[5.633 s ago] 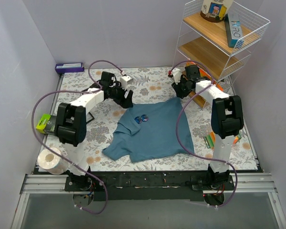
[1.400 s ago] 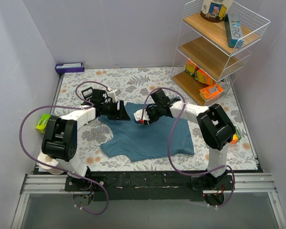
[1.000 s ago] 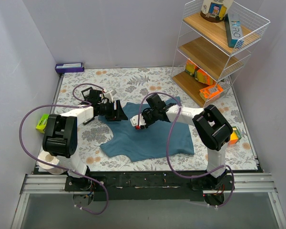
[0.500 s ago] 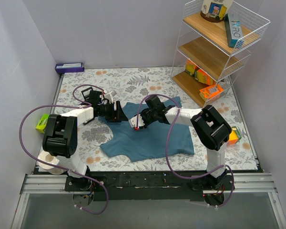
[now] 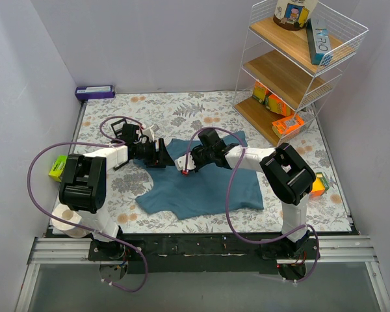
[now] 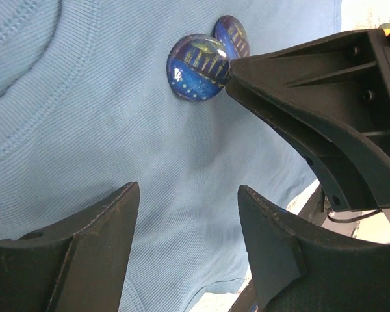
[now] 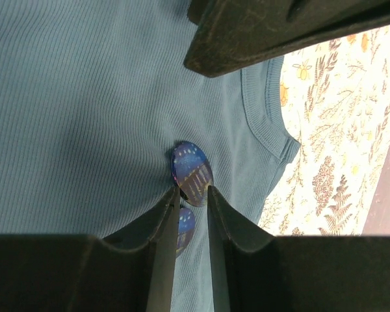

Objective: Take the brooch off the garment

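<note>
Now your right pincer is closing on the glossy blue round brooch on the teal ribbed T-shirt; left pincer gapes, empty.

The white-shelled left arm and white-shelled right arm have bulky black joint housings, thin looping purple cables, and matte black wedge-shaped plastic fingers.

Both arms stretch forward and inward, held low, their wrists nearly meeting at the middle. The left pincer points to the right with its 2 fingers spread wide apart. The right pincer angles left and downward toward it, its 2 fingers drawn almost together with only a thin slit between them. 1 right finger crosses just ahead of the left fingertips.
</note>
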Controlling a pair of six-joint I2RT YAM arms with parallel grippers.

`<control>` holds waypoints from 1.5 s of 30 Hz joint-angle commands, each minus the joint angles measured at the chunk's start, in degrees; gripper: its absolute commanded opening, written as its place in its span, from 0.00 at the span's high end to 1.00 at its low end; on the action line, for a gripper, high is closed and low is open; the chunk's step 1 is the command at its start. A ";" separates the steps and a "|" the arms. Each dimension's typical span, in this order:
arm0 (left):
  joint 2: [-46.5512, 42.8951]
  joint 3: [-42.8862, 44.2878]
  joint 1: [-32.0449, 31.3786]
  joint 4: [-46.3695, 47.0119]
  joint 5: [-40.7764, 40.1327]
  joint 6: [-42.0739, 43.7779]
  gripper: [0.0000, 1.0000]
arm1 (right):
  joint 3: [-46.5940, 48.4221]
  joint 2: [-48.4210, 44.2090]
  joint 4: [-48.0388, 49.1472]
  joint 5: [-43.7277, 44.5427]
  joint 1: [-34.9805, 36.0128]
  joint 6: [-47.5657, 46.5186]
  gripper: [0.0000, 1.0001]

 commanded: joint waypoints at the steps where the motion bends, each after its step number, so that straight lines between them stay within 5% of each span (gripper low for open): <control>1: -0.39 0.14 0.43 0.26 3.31 0.86 0.39 | -0.01 1.04 5.58 -2.46 0.33 1.98 0.70; 13: 0.31 -0.21 0.95 0.44 5.34 0.77 0.39 | 0.69 1.74 2.34 -7.56 0.33 -2.67 0.71; 26: 2.16 0.41 1.22 -0.18 6.48 1.30 0.39 | 0.69 3.32 9.19 -5.19 0.24 -2.32 0.80; 30: 2.33 0.58 1.22 -0.35 6.92 1.65 0.39 | 1.13 3.59 10.51 -4.22 -0.29 0.75 0.83; 34: 2.42 0.84 1.30 -0.53 7.71 2.09 0.39 | 3.49 3.50 8.50 -4.48 -0.55 2.68 0.99; 45: 2.33 0.84 1.30 -0.26 10.95 5.17 0.39 | 15.36 2.97 -11.18 -5.37 -2.22 26.83 0.99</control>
